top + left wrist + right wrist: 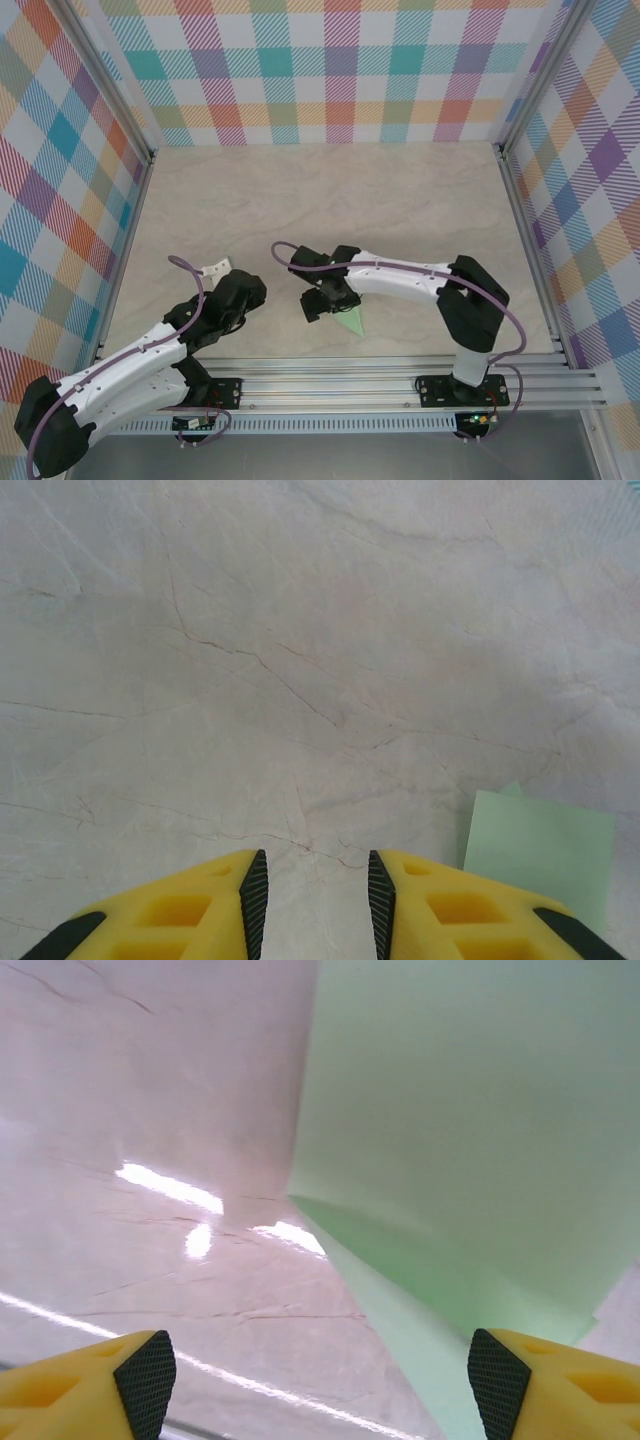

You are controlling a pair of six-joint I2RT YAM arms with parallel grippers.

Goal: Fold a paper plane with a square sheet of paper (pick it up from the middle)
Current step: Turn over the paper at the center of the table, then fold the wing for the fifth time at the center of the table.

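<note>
though left end effector and right end effector gape, the mint paper lies folded.

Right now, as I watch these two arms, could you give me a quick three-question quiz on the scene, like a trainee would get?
1. True or false: the left claw is gripping the green paper.
2. Which stands wider open? A) left claw B) right claw C) both are shut
3. Fill in: the green paper is no longer a flat square; it has been ____.

Key:
1. False. Nothing sits between its fingers, and the paper lies off to one side.
2. B
3. folded
</note>
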